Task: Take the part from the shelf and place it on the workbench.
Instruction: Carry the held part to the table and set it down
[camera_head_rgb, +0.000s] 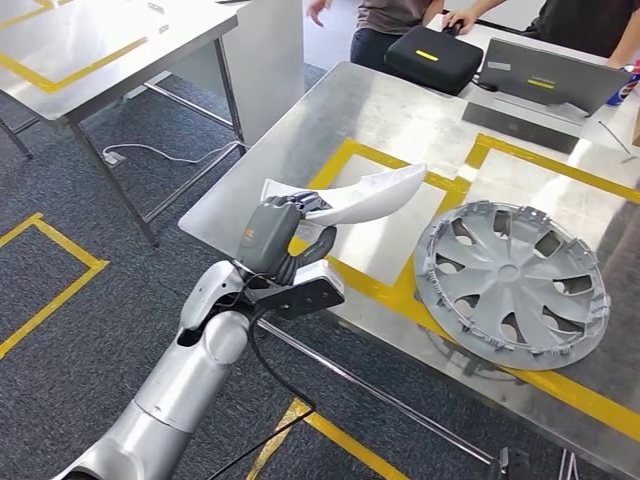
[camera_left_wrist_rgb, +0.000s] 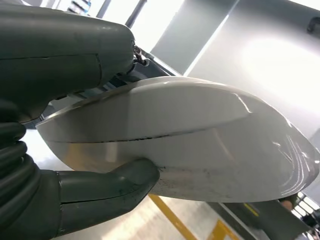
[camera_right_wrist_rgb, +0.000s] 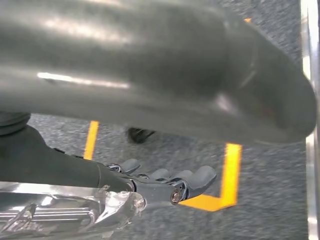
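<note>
Head view, left to right. At far left stood a second metal table (camera_head_rgb: 90, 50) marked with yellow tape, over grey carpet (camera_head_rgb: 75, 330) bearing yellow floor lines. The silver left arm (camera_head_rgb: 173, 390) rose from the lower left; its left hand (camera_head_rgb: 283, 240) gripped the white part (camera_head_rgb: 362, 195), a long, curved, glossy shell tapering to a point. The part was held level above the near-left corner of the workbench (camera_head_rgb: 317, 120), over the left yellow-taped rectangle (camera_head_rgb: 377, 240), and was not resting on the surface. To the right, within the neighbouring taped area, a grey wheel cover (camera_head_rgb: 513, 280) lay flat on the workbench, well apart from the part. Beyond, at the far edge, sat a black case (camera_head_rgb: 434, 58) and a dark laptop-like device (camera_head_rgb: 543, 80), with two people (camera_head_rgb: 392, 15) standing behind them.

Left wrist view. The thick thumb (camera_left_wrist_rgb: 113, 192) pressed one face of the part (camera_left_wrist_rgb: 196, 145) and the fingers lay behind the other, so the hand was clamped on it.

Right wrist view. The right hand (camera_right_wrist_rgb: 166, 182) hung over the carpet with fingers (camera_right_wrist_rgb: 200, 176) extended side by side and nothing between them.
</note>
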